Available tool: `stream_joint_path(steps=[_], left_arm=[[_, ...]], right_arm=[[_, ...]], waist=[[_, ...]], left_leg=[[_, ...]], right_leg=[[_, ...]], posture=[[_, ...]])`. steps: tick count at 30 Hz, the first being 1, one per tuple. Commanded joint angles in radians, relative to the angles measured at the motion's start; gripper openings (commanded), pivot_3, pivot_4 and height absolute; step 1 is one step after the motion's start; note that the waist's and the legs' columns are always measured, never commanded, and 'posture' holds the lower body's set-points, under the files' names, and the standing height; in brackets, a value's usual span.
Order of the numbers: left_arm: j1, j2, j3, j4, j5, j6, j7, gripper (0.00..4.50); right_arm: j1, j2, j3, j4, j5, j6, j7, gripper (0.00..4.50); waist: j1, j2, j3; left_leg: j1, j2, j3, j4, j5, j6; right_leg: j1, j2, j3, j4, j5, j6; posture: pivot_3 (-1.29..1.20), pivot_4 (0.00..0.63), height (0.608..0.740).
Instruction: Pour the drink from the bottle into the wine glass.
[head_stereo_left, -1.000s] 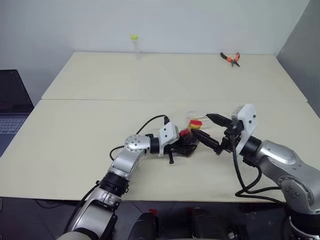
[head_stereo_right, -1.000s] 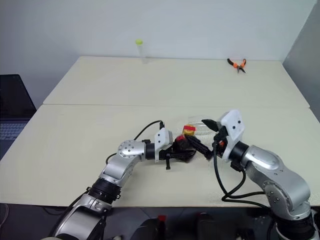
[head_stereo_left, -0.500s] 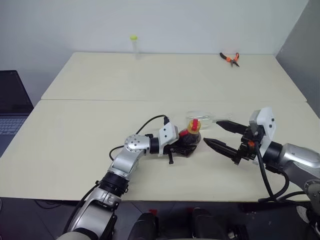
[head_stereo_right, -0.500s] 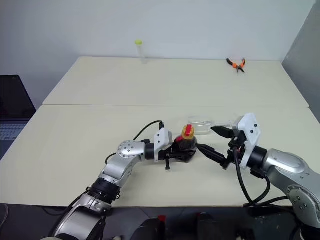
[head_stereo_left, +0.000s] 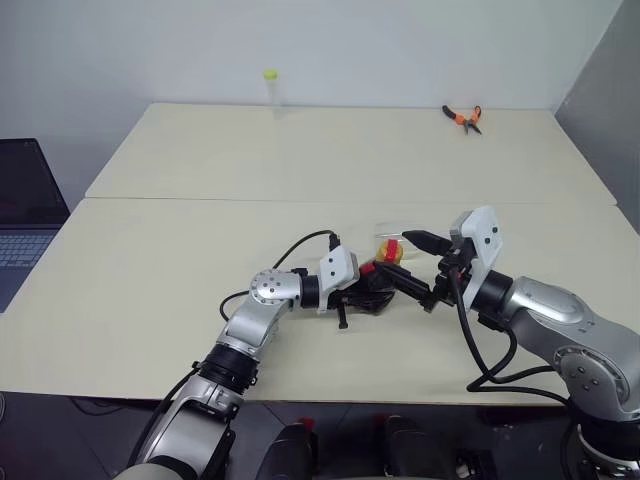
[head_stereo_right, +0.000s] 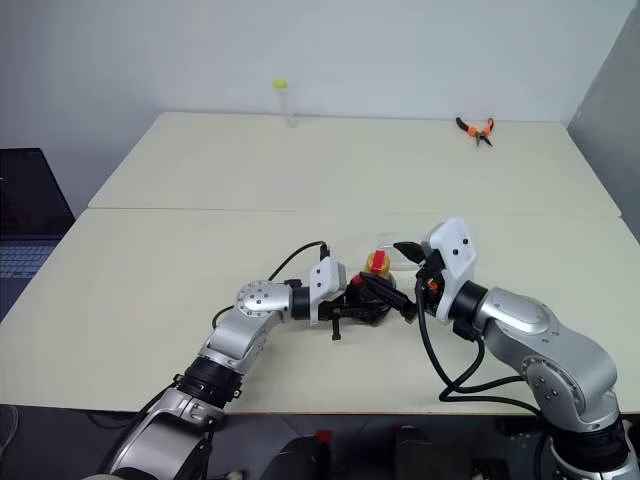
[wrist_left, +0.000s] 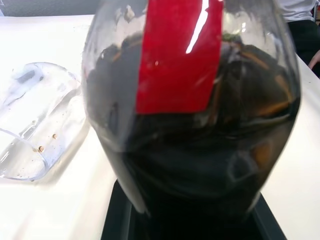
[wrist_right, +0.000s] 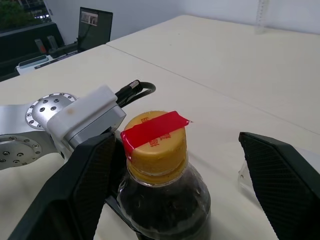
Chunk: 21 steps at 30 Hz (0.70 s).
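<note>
The bottle (wrist_right: 159, 175) is standing upright near the front middle of the tabletop (head_stereo_left: 180, 250), holding dark drink (wrist_left: 200, 165) up to about its shoulder. Its yellow cap (wrist_right: 156, 137) is sitting in place with a red strip taped across the top. The left gripper (head_stereo_left: 368, 292) is pinching the bottle's body between its fingers. The right gripper (wrist_right: 175, 175) is hanging with its fingers (wrist_right: 82, 185) spread wide, one to each side of the cap, touching neither. The wine glass (wrist_left: 35, 125) is lying on its side just behind the bottle, looking empty. Wide open tabletop is stretching to the left and toward the back. A thin clear tube (head_stereo_left: 270, 92) is standing at the far edge, orange-handled pliers (head_stereo_left: 462, 117) are lying at the far right corner, and a laptop (head_stereo_left: 25, 215) is sitting off the left edge.
</note>
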Motion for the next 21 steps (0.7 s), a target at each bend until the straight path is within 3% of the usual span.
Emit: stream_joint_path(steps=[1,8,18,21], left_arm=[[-0.002,-0.006,0.006,-0.019,-0.005,-0.013,-0.002,0.66],[0.001,-0.004,0.005,-0.021,-0.005,-0.011,-0.002,0.66],[0.001,-0.007,0.004,-0.019,-0.005,-0.013,-0.002,0.65],[0.002,-0.007,0.013,-0.025,-0.009,-0.013,0.004,0.65]], right_arm=[[-0.015,0.013,-0.022,-0.014,0.003,-0.028,0.010,3.67],[-0.012,0.045,-0.044,-0.021,0.037,-0.024,0.010,1.33],[-0.010,0.130,-0.128,-0.017,0.188,-0.006,-0.059,1.22],[0.068,0.033,-0.162,-0.019,0.043,-0.063,-0.041,1.22]], waist=[[0.000,0.000,0.000],[0.000,0.000,0.000],[0.000,0.000,0.000],[0.002,0.000,0.000]], left_leg=[[0.000,0.000,0.000,0.000,0.000,0.000],[0.000,0.000,0.000,0.000,0.000,0.000],[0.000,0.000,0.000,0.000,0.000,0.000],[0.000,0.000,0.000,0.000,0.000,0.000]], right_leg=[[0.000,0.000,0.000,0.000,0.000,0.000],[0.000,0.000,0.000,0.000,0.000,0.000],[0.000,0.000,0.000,0.000,0.000,0.000],[0.000,0.000,0.000,0.000,0.000,0.000]], posture=[[0.00,0.150,0.740],[0.00,0.150,0.740],[0.00,0.150,0.740],[0.00,0.150,0.740]])
